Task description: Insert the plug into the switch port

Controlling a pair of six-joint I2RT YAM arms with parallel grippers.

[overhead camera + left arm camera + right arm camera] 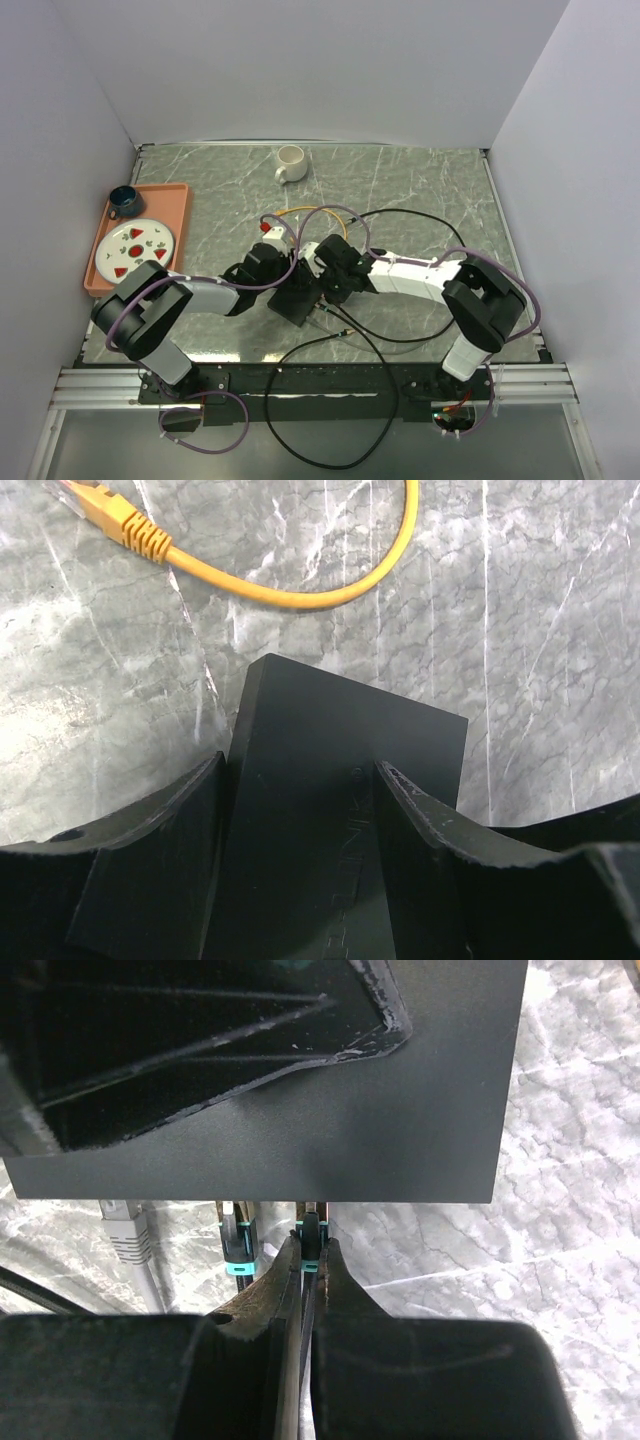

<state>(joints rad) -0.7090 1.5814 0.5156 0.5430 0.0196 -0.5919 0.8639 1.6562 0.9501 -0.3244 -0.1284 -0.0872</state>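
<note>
Right wrist view: right gripper point(310, 1260) pinches the plug point(312, 1228) at the black box point(420, 1130) edge. And left gripper point(300, 770) clamps that box.

Marble table point(420, 190) — mug point(290, 163), orange tray point(160, 200), yellow cable point(300, 598)

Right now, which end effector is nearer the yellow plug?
Left. The left end effector grips the black box, yellow plug just beyond; the right end effector holds the task plug at the box's opposite edge.
</note>
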